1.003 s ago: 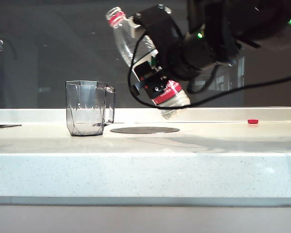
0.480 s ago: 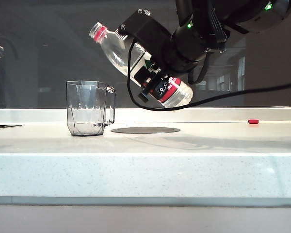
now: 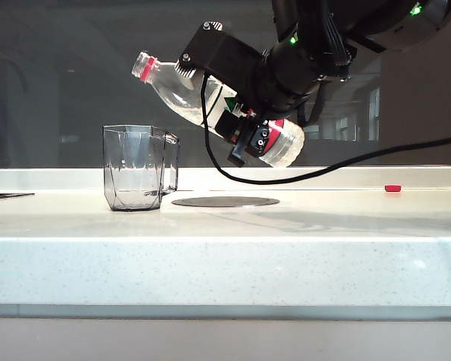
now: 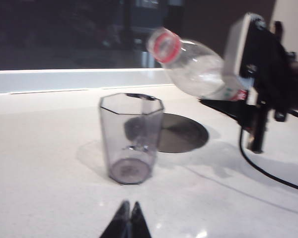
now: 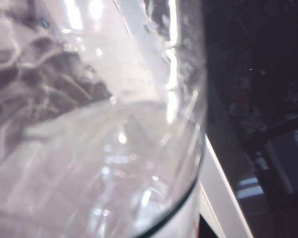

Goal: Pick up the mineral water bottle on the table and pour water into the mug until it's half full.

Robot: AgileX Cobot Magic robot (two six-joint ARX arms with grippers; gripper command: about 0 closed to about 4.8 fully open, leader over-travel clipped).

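Observation:
My right gripper [image 3: 237,120] is shut on the mineral water bottle [image 3: 182,89] at its labelled middle and holds it in the air, tipped steeply. The red neck ring [image 3: 143,66] points left and hangs above the mug [image 3: 139,167]. That clear faceted mug stands upright on the table [image 3: 225,256] and looks empty; no stream of water shows. In the left wrist view the bottle [image 4: 196,69] leans over the mug [image 4: 131,136], and my left gripper [image 4: 129,218] is shut, low over the table short of the mug. The bottle's clear wall [image 5: 99,124] fills the right wrist view.
A flat dark round disc [image 3: 224,201] is set in the table just right of the mug. A small red cap [image 3: 391,188] lies at the back right. A black cable [image 3: 346,162] sags from the right arm above the table. Dark glass runs behind the counter.
The right wrist has rolled and tipped the bottle further: its neck has swung down and left until it is over the mug, and its base has risen. The mug has not moved.

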